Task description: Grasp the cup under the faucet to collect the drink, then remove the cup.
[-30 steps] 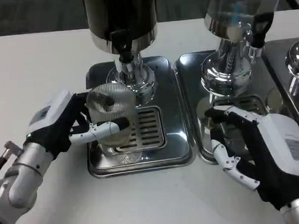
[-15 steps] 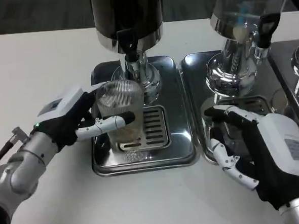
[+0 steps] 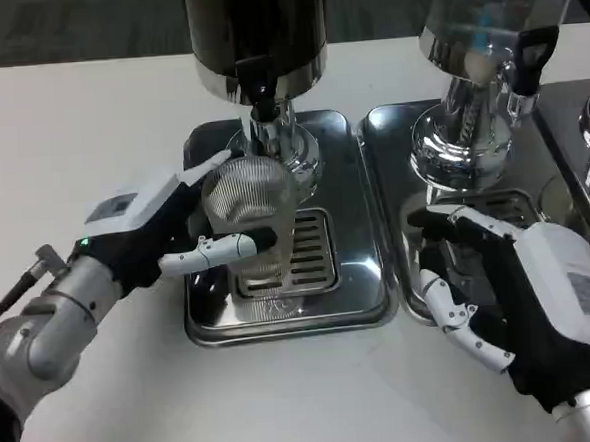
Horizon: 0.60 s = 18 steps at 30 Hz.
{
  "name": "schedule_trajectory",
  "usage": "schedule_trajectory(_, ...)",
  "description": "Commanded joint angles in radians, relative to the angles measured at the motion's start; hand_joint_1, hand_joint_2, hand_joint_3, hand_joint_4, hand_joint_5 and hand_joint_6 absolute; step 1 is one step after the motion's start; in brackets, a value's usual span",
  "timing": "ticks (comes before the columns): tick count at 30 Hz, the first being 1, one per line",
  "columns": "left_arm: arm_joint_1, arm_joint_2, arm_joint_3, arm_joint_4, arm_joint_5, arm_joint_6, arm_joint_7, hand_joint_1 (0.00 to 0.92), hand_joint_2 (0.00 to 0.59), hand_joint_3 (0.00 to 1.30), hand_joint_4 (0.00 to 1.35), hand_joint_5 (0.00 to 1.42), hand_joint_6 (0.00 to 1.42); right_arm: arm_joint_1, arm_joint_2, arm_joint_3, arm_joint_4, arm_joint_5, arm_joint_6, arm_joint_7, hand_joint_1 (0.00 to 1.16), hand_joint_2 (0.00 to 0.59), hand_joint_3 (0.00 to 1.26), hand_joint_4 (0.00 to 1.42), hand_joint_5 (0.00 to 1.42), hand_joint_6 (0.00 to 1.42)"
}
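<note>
White bench (image 3: 79, 124) carries two steel drip trays (image 3: 365, 302) under the dispensers. Just above the left tray the ribbed clear cup (image 3: 246, 209) is held slightly tilted, directly below the black faucet (image 3: 264, 105) — its long axis nearly vertical. The left robot hand (image 3: 161, 239) clasps it from the left side, fingers wrapped across its front. The right robot hand (image 3: 510, 298) rests with fingers spread on the neighbouring tray, holding nothing — farther from the cup.
</note>
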<state>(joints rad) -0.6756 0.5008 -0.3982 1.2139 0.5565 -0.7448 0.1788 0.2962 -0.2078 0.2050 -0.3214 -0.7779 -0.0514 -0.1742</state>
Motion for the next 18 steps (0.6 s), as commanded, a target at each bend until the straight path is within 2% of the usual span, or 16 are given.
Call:
schedule_trajectory(1, 0.009, -0.018, -0.023, -0.019, 0.026, -0.001, -0.001, 0.000, 0.058, 0.00, 0.00, 0.10, 0.08, -0.001, 0.002, -0.004, 0.005, 0.008, 0.007, -0.004, 0.30, 0.487, 0.36, 0.37, 0.35, 0.32)
schedule_trajectory(6, 0.005, -0.011, -0.033, -0.039, 0.042, 0.023, 0.023, 0.000, 0.048, 0.00, 0.00, 0.02, 0.05, -0.012, 0.004, -0.002, 0.013, 0.011, 0.006, -0.004, 0.30, 0.487, 0.36, 0.37, 0.36, 0.32)
schedule_trajectory(18, -0.024, -0.052, -0.039, -0.021, 0.054, 0.096, -0.010, 0.000, 0.050, 0.00, 0.00, 0.00, 0.03, -0.020, 0.002, -0.003, 0.022, 0.017, 0.008, -0.008, 0.30, 0.486, 0.36, 0.37, 0.38, 0.34)
